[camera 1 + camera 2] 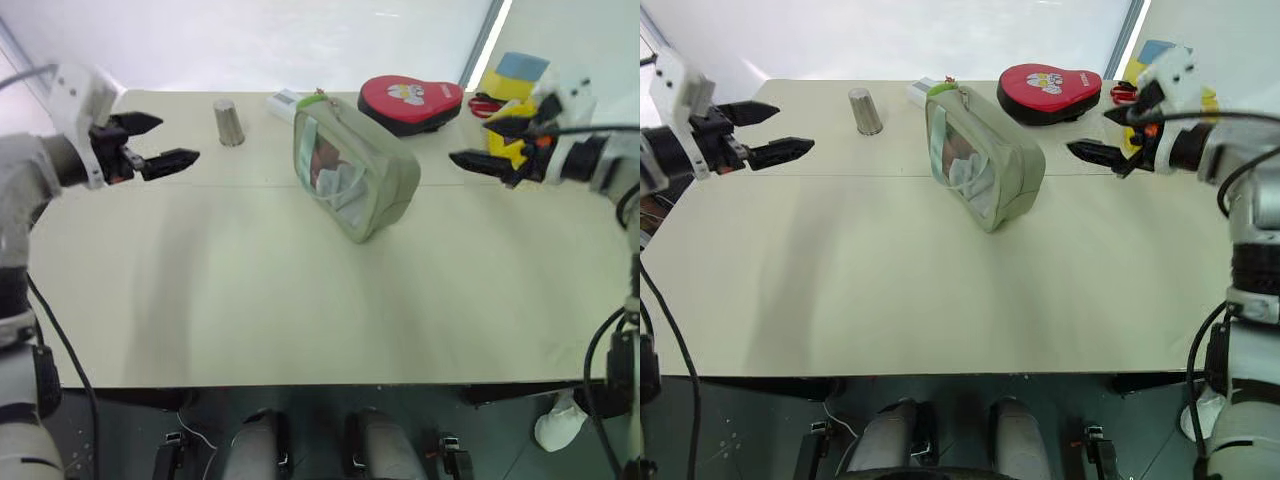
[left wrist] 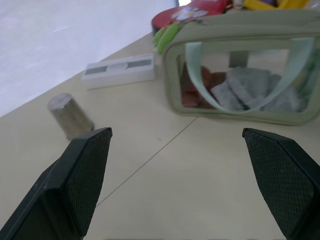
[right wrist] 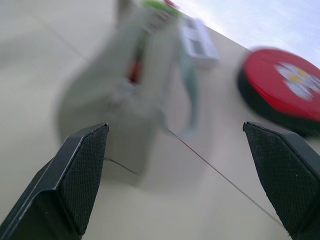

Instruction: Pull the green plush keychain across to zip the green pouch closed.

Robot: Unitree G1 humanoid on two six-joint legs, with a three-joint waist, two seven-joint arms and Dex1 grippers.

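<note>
Sage-green fabric, the green pouch stands mid-tabletop, the green plush keychain at its far end. The left gripper and right gripper hover wide apart, empty. Unbraced, the pouch may slide or topple when pulled.

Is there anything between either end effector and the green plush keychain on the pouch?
Nothing visible. The green plush keychain sits at the green pouch's far end; the metal cup stands off the left end effector's path.
</note>
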